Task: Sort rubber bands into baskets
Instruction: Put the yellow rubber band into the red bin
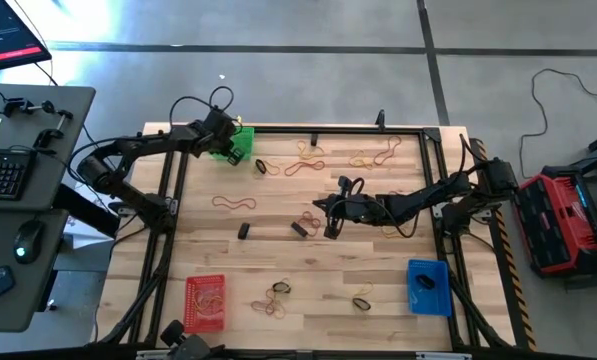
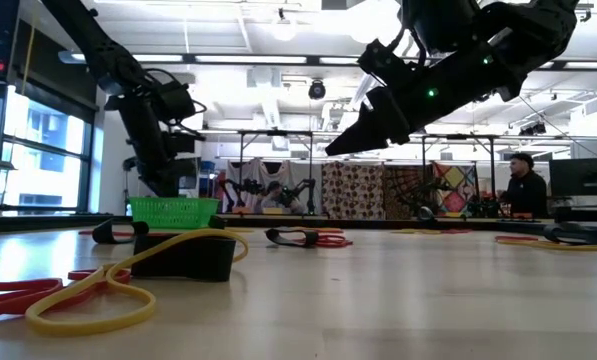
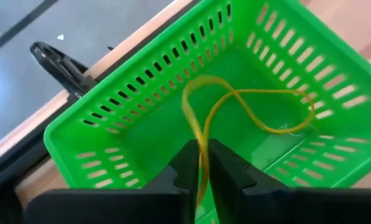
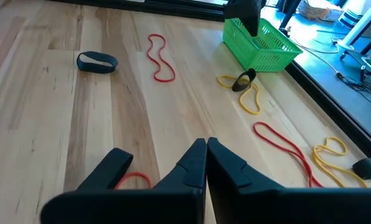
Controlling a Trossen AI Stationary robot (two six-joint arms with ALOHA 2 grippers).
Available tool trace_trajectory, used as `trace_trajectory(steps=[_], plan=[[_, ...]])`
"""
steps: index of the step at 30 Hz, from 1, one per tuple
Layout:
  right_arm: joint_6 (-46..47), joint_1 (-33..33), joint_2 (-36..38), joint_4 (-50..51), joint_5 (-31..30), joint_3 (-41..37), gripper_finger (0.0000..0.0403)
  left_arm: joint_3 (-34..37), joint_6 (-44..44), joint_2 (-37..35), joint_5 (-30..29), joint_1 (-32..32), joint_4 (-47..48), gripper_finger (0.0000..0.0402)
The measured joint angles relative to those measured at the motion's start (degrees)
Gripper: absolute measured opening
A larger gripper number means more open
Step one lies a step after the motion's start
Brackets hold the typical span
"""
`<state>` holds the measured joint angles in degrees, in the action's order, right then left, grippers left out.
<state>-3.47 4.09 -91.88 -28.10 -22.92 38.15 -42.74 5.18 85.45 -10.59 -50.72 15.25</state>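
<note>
The green basket (image 1: 240, 146) stands at the table's far left, and my left gripper (image 3: 202, 155) hangs over it, shut on a yellow rubber band (image 3: 253, 106). The band loops out above the basket's floor (image 3: 154, 134). My right gripper (image 1: 323, 208) hovers shut over the middle of the table with nothing in it (image 4: 206, 146). The red basket (image 1: 205, 303) sits near left with bands inside. The blue basket (image 1: 428, 286) sits near right with a dark band in it. Loose rubber bands (image 1: 303, 165) lie scattered on the wood. My left gripper pinches one strand of the yellow band (image 3: 202, 140) between its two fingertips, coming from above and slanting down into the basket. The rest of the loop (image 3: 284, 127) spreads ahead of the fingers inside the basket; whether it rests on the floor I cannot tell.
Red, yellow and black bands lie along the far edge (image 1: 373, 158), at mid left (image 1: 233, 203) and near the front (image 1: 275, 298). Two small black bands (image 1: 244, 230) (image 1: 299, 228) lie mid table. A black clamp (image 3: 58, 62) grips the table's edge beside the green basket.
</note>
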Motion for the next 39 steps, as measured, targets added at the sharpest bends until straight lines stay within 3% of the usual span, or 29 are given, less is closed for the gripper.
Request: trace_trajectory(steps=[7,11,18,21,26,32,39], plan=[[0.02,-1.93,-0.04,0.01,2.88,0.00,0.0000,0.00,1.06,-0.02,-0.02,0.02,-0.02,0.0100],[0.23,-3.24,-0.04,0.01,4.00,0.00,0.0000,0.00,0.95,-0.02,-0.36,0.00,-0.04,0.0110],[1.73,-3.84,-0.12,1.00,5.40,0.00,0.0000,0.25,2.39,-3.34,1.25,0.58,-0.94,0.0047],[1.75,-3.86,-1.53,0.71,5.39,0.00,0.0000,2.66,1.86,-6.96,2.09,1.38,-6.91,0.0009],[3.02,-3.84,-5.50,-3.14,5.43,-0.02,0.0000,6.41,-0.92,-13.33,6.63,3.74,-12.92,0.0008],[3.54,-3.84,-7.67,-6.15,6.46,-0.07,0.0000,9.91,-2.61,-20.47,6.83,10.02,-15.50,0.0001],[3.92,-3.79,-7.45,-6.92,6.97,-0.07,0.0000,17.79,-4.65,-27.05,6.89,20.43,-29.13,0.0000]])
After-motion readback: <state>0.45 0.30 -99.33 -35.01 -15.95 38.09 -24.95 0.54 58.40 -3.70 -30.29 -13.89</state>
